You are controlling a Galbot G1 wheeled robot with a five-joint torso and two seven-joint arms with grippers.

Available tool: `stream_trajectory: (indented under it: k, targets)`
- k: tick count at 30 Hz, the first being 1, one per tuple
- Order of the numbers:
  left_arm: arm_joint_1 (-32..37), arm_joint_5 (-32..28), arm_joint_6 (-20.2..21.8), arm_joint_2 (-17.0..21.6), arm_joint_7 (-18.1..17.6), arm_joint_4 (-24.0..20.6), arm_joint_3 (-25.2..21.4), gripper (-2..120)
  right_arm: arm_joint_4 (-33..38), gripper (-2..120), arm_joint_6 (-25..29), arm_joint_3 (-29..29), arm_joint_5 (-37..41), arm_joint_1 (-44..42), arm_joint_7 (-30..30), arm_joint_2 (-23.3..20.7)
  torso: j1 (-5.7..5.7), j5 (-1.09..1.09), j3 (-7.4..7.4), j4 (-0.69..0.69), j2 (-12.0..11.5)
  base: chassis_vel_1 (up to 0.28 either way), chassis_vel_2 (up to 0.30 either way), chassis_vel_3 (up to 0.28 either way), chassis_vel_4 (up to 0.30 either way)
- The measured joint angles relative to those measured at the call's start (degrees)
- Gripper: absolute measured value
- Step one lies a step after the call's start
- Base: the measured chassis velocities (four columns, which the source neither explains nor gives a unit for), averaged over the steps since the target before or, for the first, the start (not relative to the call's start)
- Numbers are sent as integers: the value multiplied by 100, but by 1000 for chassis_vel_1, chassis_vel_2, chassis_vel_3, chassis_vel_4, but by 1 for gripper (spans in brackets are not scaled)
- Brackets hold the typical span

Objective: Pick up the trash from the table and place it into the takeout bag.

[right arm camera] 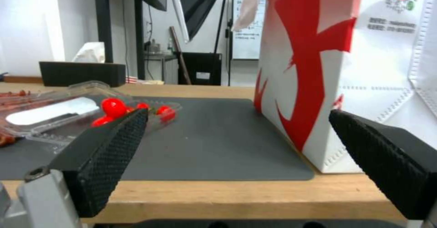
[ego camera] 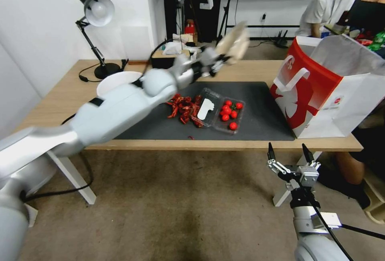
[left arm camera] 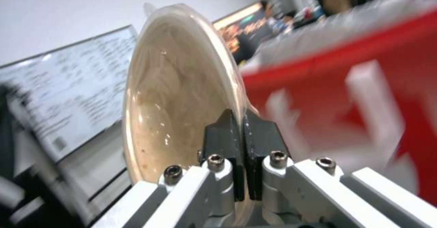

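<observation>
One beige bowl (ego camera: 234, 44) is in the air above the far side of the bench (ego camera: 56, 104), tilted on edge, its rim clamped between the fingers (left arm camera: 223, 136) of the left gripper (ego camera: 219, 58). One red-and-white takeout bag (ego camera: 321, 88) stands open at the right end of the bench, partly on the dark mat (ego camera: 264, 112). On the mat lie one open clear clamshell box (ego camera: 220, 110) holding about six small red tomatoes (ego camera: 229, 110), and left of it one heap of red scraps (ego camera: 182, 108). The right gripper (ego camera: 289, 154) hangs a little above the bench's near edge, fingers wide apart.
</observation>
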Motion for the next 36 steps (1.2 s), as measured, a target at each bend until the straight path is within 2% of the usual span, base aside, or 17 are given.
stream_trajectory:
  k: [3,5,7,9,11,13,15,17,21,23,27,29,34,36]
  targets:
    - [-213,-91,15,-200,-21,41,121,0,8,100,0,9,-1,-20,-1,1,0,0,0,4,0,0,0,0,0]
    - [-531,-240,26,-545,-40,198,302,0,20,100,0,32,-2,-38,-2,6,0,-3,0,6,0,0,0,0,0]
    - [-556,-255,27,-576,-43,214,314,0,21,100,0,34,-2,-40,-2,7,0,-2,0,6,0,0,0,0,0]
    - [-757,-391,58,-865,-65,321,411,0,31,100,0,48,0,-57,-2,11,0,-2,0,6,0,0,0,0,0]
    - [-790,-413,66,-916,-69,338,424,0,31,100,0,49,1,-60,-3,12,0,-2,0,6,0,0,0,0,0]
    - [-947,-502,80,-1226,-80,484,497,0,31,100,0,69,10,-64,-2,9,0,-3,0,7,0,0,0,0,0]
    - [-977,-514,81,-1302,-81,527,512,0,31,100,0,71,13,-64,-1,8,0,-2,0,7,0,0,0,0,0]
    - [-1093,-550,78,-1714,-77,745,566,0,32,100,0,85,30,-58,7,7,0,-2,0,5,0,0,0,0,0]
    - [-1151,-554,63,-2022,-61,946,581,0,31,100,1,92,35,-61,12,8,0,-1,0,4,0,0,0,0,0]
    - [-1198,-553,31,-2382,-27,1209,603,0,32,100,3,103,36,-88,13,11,0,-2,0,6,0,0,0,0,0]
    - [-1215,-548,0,-2514,4,1410,617,0,32,100,27,127,40,-105,14,15,0,-1,0,2,0,0,0,0,0]
    - [-1224,-533,-64,-2527,52,1685,668,0,47,100,31,140,47,-122,14,15,0,-2,0,7,0,0,0,0,0]
    - [-1219,-533,-91,-2512,72,1825,725,0,59,100,31,153,52,-126,14,16,0,-3,1,9,0,0,0,0,0]
    - [-1166,-553,-95,-2509,69,1815,782,0,60,100,31,154,53,-125,15,26,0,-3,1,6,0,0,0,0,0]
